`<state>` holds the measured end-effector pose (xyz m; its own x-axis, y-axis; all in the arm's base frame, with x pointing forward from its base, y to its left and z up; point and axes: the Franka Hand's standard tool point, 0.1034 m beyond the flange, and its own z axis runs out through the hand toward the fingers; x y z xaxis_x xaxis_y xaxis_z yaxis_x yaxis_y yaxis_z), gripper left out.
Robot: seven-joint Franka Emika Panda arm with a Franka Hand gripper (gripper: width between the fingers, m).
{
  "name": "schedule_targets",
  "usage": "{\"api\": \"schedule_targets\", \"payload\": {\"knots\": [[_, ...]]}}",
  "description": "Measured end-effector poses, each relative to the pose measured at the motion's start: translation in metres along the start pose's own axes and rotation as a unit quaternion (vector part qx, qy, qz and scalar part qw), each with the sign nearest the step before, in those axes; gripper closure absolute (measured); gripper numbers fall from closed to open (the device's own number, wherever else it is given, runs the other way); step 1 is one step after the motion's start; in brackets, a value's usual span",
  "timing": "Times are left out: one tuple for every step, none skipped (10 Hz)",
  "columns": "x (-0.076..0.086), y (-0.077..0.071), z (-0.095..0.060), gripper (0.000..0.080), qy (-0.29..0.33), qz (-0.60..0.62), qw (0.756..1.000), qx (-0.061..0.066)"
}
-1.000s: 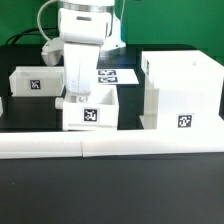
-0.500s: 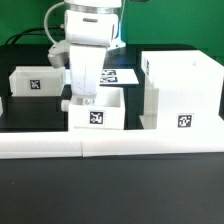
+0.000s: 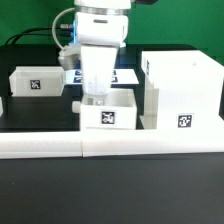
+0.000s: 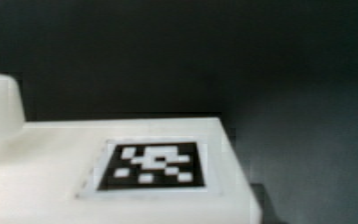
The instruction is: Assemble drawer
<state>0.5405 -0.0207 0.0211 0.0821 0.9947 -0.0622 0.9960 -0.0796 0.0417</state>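
In the exterior view my gripper (image 3: 96, 97) reaches down into a small white knobbed tray (image 3: 108, 114) at the table's middle and is shut on its wall. The tray's tag faces the camera and its knob (image 3: 76, 104) points to the exterior view's left. The tall white box casing (image 3: 180, 92) stands just to the right of the tray. A second small tray (image 3: 35, 82) sits at the back left. The wrist view shows a white surface with a tag (image 4: 155, 165) on the black table; my fingertips do not show there.
The long low white L-shaped bar (image 3: 110, 146) runs along the front of the parts. The marker board (image 3: 122, 75) lies flat behind my gripper. The table top is black.
My gripper has moved to the exterior view's right and the small tray has slid with it, closer to the box casing.
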Motion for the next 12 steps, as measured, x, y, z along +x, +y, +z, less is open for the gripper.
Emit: {"api": "schedule_targets", "payload": {"knots": [[0.008,0.000,-0.001,0.0757,0.002,-0.003,1.000,0.002],[0.009,0.001,-0.001,0.0757,0.003,0.000,1.000,0.002],[0.008,0.000,0.000,0.0757,0.003,0.001,1.000,0.003],[0.008,0.000,0.000,0.0757,0.003,0.003,1.000,0.003],[0.013,-0.001,0.000,0.0757,0.004,0.003,1.000,0.005],[0.018,0.001,-0.001,0.0757,0.005,-0.001,1.000,0.006],[0.018,0.002,0.000,0.0757,0.003,-0.019,1.000,0.010],[0.016,0.003,0.002,0.0757,0.000,-0.028,1.000,0.013],[0.016,0.002,0.003,0.0757,0.000,-0.022,1.000,0.014],[0.016,0.002,0.003,0.0757,0.000,-0.022,1.000,0.014],[0.015,0.002,0.003,0.0757,0.000,-0.021,1.000,0.014],[0.016,0.002,0.003,0.0757,0.000,-0.021,1.000,0.015]]}}
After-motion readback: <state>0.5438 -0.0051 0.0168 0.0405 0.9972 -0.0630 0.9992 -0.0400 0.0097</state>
